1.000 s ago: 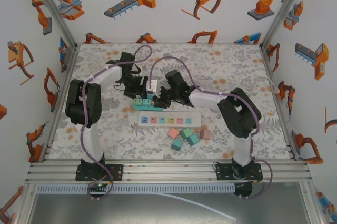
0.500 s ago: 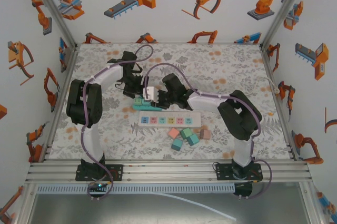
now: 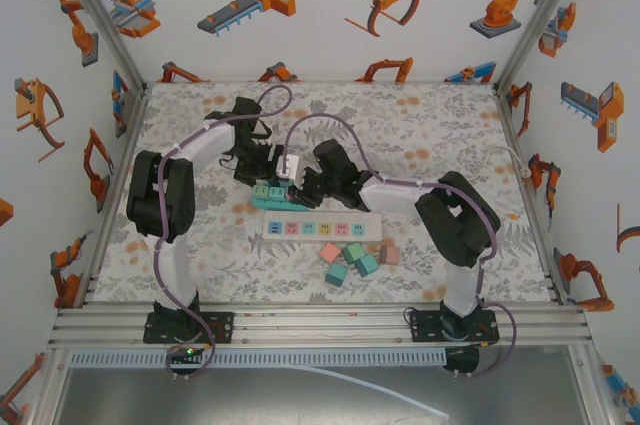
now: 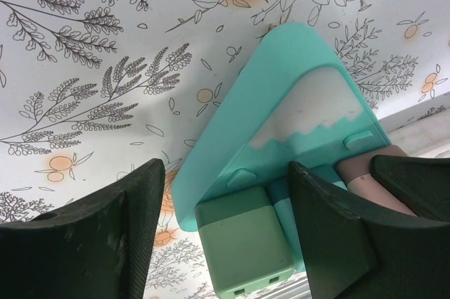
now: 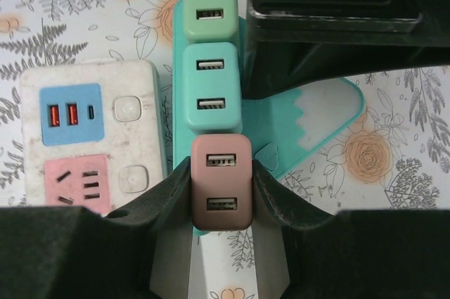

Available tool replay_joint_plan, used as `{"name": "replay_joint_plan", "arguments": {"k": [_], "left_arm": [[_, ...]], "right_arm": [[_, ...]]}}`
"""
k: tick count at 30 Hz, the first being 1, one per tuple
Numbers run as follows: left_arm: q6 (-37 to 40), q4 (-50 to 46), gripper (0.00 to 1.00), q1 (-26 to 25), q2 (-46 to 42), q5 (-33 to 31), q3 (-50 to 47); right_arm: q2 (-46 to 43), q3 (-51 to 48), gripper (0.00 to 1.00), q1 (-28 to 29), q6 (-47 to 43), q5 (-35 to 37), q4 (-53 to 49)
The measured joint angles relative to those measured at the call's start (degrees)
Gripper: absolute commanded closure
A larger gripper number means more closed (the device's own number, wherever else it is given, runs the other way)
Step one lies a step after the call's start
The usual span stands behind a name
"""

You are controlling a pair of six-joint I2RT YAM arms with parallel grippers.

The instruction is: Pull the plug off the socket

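Observation:
A teal socket strip lies on the floral table and carries three USB plugs in a row: green, light blue and pink. My right gripper is shut on the pink plug, one pad on each side of it. From the top this gripper sits at the strip's right end. My left gripper stands open over the strip's other end, straddling the green plug, with a gap on the left side.
A white multi-socket strip with coloured outlets lies just in front of the teal one, close beside it. Several small coloured blocks sit nearer the arms. Both arms' cables arch over the middle of the table.
The right wrist swung a little left and tilted, then came back to the right. The left arm has stayed in place over the strip.

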Motion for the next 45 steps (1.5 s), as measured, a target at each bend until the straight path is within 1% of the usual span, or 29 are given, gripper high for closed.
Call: {"name": "replay_joint_plan", "arguments": {"k": [4,7,11,13,16,20,27,29,32,38,42,45], "left_arm": [[0.0,0.0,0.34,-0.1,0.0,-0.2,0.1],[0.0,-0.1,0.34,-0.2,0.2,-0.3,0.2],[-0.3,-0.3,0.34,-0.2,0.4,-0.4,0.3],[-0.5,-0.7,0.34,-0.2,0.6,-0.4,0.7],[-1.0,-1.1,0.34,-0.3,0.9,-0.4,1.0],[-1.8,-1.5,0.35,-0.5,1.0,-0.8,1.3],[-4.3,-2.3,0.37,-0.9,1.4,-1.5,1.9],[-5.0,-2.5,0.38,-1.0,1.5,-1.6,2.0],[-6.1,-2.6,0.39,-1.1,1.6,-1.6,2.1],[-6.9,-2.8,0.4,-1.3,1.9,-1.4,2.3],[-7.1,-2.9,0.4,-1.3,1.9,-1.4,2.4],[-7.2,-2.9,0.4,-1.3,2.0,-1.4,2.4]], "right_arm": [[0.0,0.0,0.83,0.1,-0.2,0.2,-0.5],[-0.4,-0.1,0.83,1.0,-3.6,2.0,-1.8],[-1.4,-0.3,0.83,3.0,-9.9,6.2,-3.9],[-1.8,-0.3,0.83,3.8,-11.5,8.1,-4.5],[-2.3,-1.3,0.84,4.0,-11.2,9.0,-3.7],[-2.5,-1.4,0.85,3.4,-9.0,8.2,-3.5],[-3.1,-1.4,0.85,4.1,-12.5,10.4,-5.2],[-3.2,-1.5,0.85,4.1,-11.8,10.6,-5.2],[-3.2,-1.6,0.88,3.7,-9.5,10.1,-5.0],[-3.2,-0.1,0.89,4.3,-10.5,12.3,-8.3],[-3.3,-0.1,0.9,3.5,-7.4,10.9,-7.7],[-3.5,1.4,0.9,3.5,-7.9,10.5,-10.3]]}}
